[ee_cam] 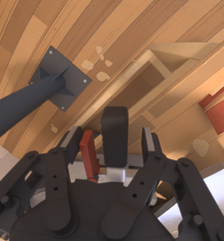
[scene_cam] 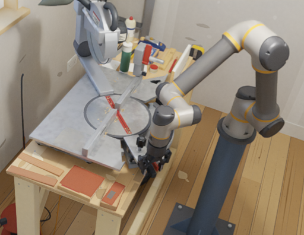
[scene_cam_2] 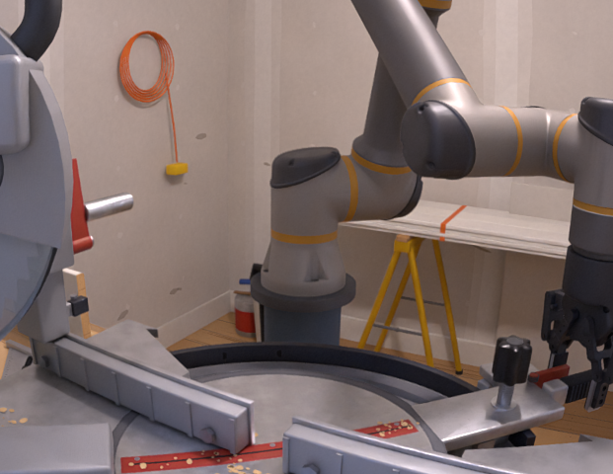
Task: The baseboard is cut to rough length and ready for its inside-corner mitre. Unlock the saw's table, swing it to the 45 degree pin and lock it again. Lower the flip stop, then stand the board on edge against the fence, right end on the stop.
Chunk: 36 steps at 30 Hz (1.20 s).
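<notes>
The saw table's black handle grip (ee_cam: 114, 137) and the red lock lever (ee_cam: 88, 153) beside it stand between my fingers at the front of the saw's turntable arm. My gripper (ee_cam: 110, 137) is open around them and holds nothing. The black lock knob (scene_cam_2: 510, 357) stands upright on the arm just behind the handle. The round turntable (scene_cam: 117, 115) shows its red kerf strip (scene_cam: 118, 114) running at an angle to the grey fence (scene_cam: 109, 120). The flip stop (scene_cam: 142, 58), grey with a red tab, stands raised at the far end of the fence. A pale board (scene_cam: 182, 60) lies across the yellow sawhorse at the back of the room.
The bench's front edge (scene_cam: 134, 190) lies right below my gripper, with wood scraps and red sanding pads (scene_cam: 81, 179) on it. The saw head (scene_cam: 97, 29) stands raised at the rear. Bottles and tools crowd the far bench; my own pedestal (scene_cam: 212, 178) stands on the right.
</notes>
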Tool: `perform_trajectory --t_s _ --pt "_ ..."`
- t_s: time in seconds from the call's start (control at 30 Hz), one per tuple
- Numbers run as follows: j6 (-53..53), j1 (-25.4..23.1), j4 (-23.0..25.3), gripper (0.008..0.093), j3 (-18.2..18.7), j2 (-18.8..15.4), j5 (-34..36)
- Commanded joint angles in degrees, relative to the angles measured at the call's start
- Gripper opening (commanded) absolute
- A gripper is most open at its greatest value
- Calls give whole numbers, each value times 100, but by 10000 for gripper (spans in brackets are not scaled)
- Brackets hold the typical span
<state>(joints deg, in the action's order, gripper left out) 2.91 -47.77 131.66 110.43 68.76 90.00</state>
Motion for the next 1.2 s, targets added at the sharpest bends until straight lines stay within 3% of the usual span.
perform_trajectory --t_s 0.0,0.47,1.17 --pt "0 0 3 720 -2 4 0" --pt "0 0 -48 720 -20 39 0" --pt "0 0 -724 720 -290 439 0"
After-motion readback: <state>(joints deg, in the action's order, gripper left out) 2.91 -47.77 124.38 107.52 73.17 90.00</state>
